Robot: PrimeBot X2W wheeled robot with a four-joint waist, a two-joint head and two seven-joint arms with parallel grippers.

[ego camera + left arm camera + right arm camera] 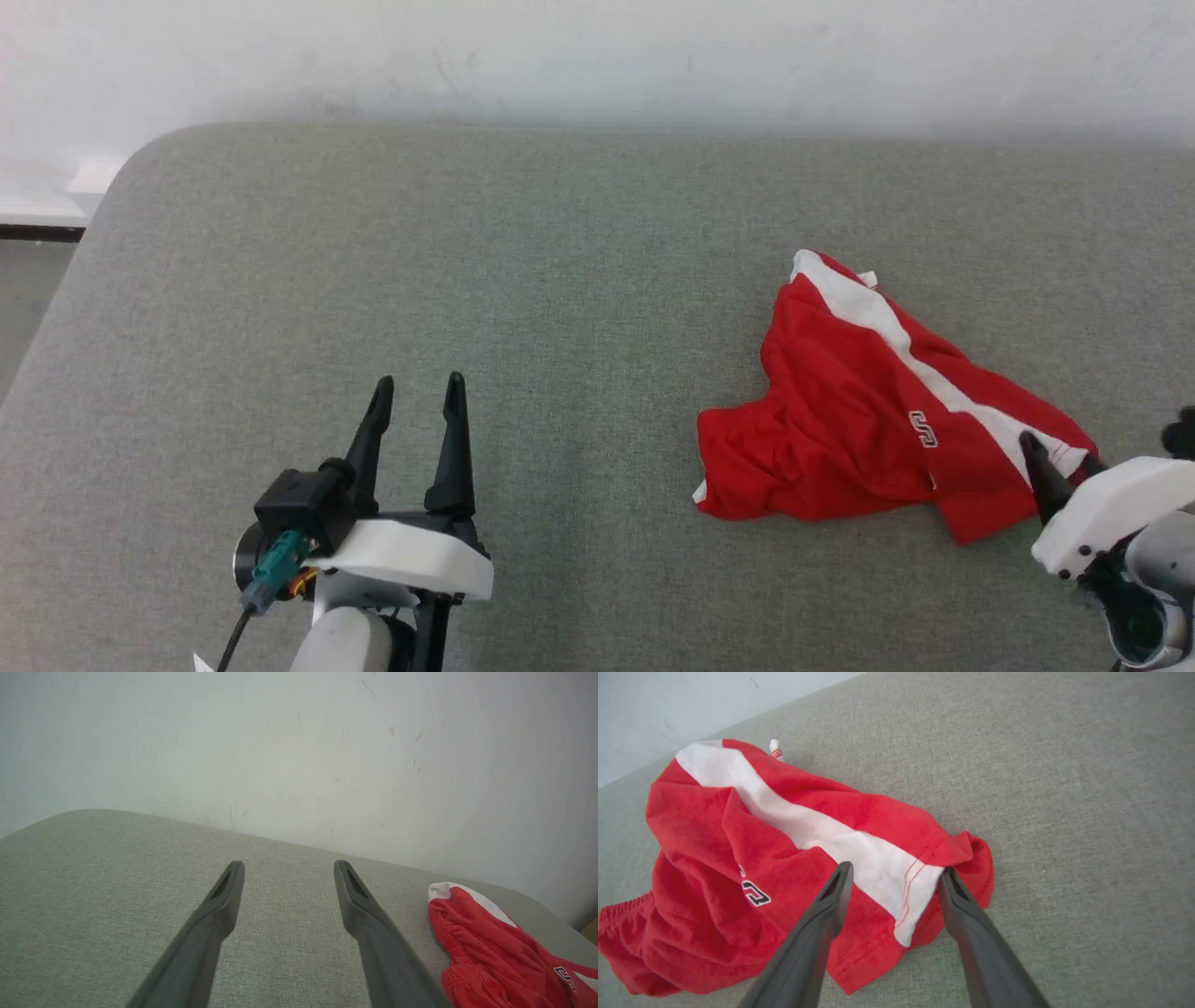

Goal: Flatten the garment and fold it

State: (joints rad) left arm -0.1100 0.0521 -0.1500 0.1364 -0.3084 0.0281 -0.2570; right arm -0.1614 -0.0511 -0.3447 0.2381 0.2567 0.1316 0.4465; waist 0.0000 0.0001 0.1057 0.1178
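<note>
- On grey padded table, found garment crumpled at right.
- Saw left gripper spread wide, well apart from it.
- Saw right gripper parted, astride its hem.

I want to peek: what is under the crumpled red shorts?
The crumpled red thin-fabric shorts with a white band lie on the grey-green woven tabletop, which shows around them. Whatever is beneath their folds is covered, so I cannot tell.

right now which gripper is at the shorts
The right gripper: its open fingers straddle the hem of the red shorts. The left gripper hangs apart over the grey surface.
</note>
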